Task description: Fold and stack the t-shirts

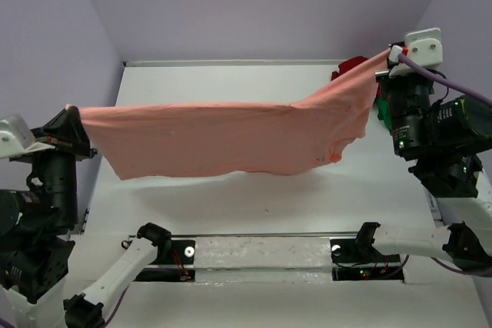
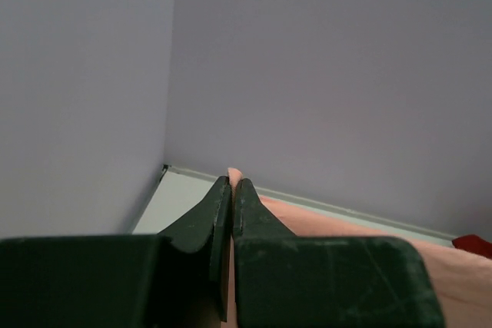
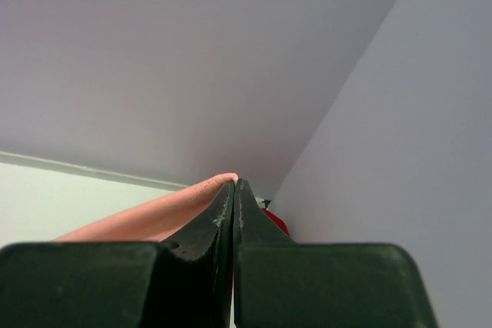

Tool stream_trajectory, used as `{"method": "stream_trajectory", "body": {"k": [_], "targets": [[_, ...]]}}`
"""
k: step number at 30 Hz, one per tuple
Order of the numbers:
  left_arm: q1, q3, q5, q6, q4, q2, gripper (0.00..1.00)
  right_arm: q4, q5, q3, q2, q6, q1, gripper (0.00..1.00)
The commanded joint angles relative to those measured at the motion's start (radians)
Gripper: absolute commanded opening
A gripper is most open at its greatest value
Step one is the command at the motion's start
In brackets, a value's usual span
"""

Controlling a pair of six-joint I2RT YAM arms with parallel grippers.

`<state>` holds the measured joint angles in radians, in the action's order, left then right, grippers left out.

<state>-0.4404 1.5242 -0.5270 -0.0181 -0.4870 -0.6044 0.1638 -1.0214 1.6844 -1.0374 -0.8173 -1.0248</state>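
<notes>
Lilac walls (image 1: 254, 5) box in the white table (image 1: 231, 82); above it my left claw (image 2: 232, 183) and right claw (image 3: 234, 186) each pinch one end of the salmon-pink t-shirt (image 1: 223, 137), stretched in mid-air; a dark red t-shirt (image 1: 352, 65) lies in the far right corner.

The top camera sits high above and behind the arm bases, looking down and forward across the whole white desk (image 1: 231, 205) to the far wall. Each wrist camera rides close behind its own jaws and looks along them, the left one into the far-left corner, the right one into the far-right corner. All three views share the salmon-pink t-shirt (image 1: 223, 140) and a bit of the dark red t-shirt (image 1: 352, 64).
</notes>
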Motion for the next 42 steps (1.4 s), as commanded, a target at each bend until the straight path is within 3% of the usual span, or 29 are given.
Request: {"method": "stream_trajectory", "body": {"k": [1,8,15,16,17,19,21,28,33,39,42], "targets": [[0.052,0.021,0.073,-0.01,0.007,0.0,0.0,-0.079,-0.043,-0.029,0.049,-0.046,-0.017,0.0],[0.058,-0.004,0.065,0.007,0.025,-0.05,0.0,-0.193,-0.085,-0.048,0.057,-0.154,-0.04,0.0],[0.055,-0.136,-0.01,0.053,0.131,-0.226,0.0,-0.17,-0.022,-0.048,-0.067,-0.057,-0.015,0.0],[0.055,-0.147,-0.007,0.067,0.143,-0.254,0.0,-0.164,0.006,-0.046,-0.094,-0.033,0.056,0.0],[0.055,-0.16,-0.005,0.088,0.152,-0.308,0.0,0.05,0.061,-0.019,-0.171,0.138,0.13,0.0],[0.058,-0.183,0.001,0.098,0.213,-0.345,0.0,0.205,0.258,0.024,-0.24,0.33,0.259,0.0],[0.069,-0.194,0.007,0.107,0.251,-0.403,0.0,0.143,0.311,-0.028,-0.289,0.351,0.349,0.0],[0.258,-0.182,0.168,0.136,0.359,-0.648,0.0,0.282,0.569,0.243,-0.56,0.477,0.606,0.0],[0.394,-0.129,0.298,0.161,0.412,-0.845,0.0,0.33,0.69,0.383,-0.743,0.515,0.701,0.0],[0.425,0.124,0.358,0.101,0.334,-1.145,0.0,0.365,0.819,0.492,-0.9,0.535,0.759,0.0],[0.425,0.178,0.377,0.107,0.317,-1.232,0.0,0.398,0.877,0.515,-0.952,0.558,0.804,0.0]]}}
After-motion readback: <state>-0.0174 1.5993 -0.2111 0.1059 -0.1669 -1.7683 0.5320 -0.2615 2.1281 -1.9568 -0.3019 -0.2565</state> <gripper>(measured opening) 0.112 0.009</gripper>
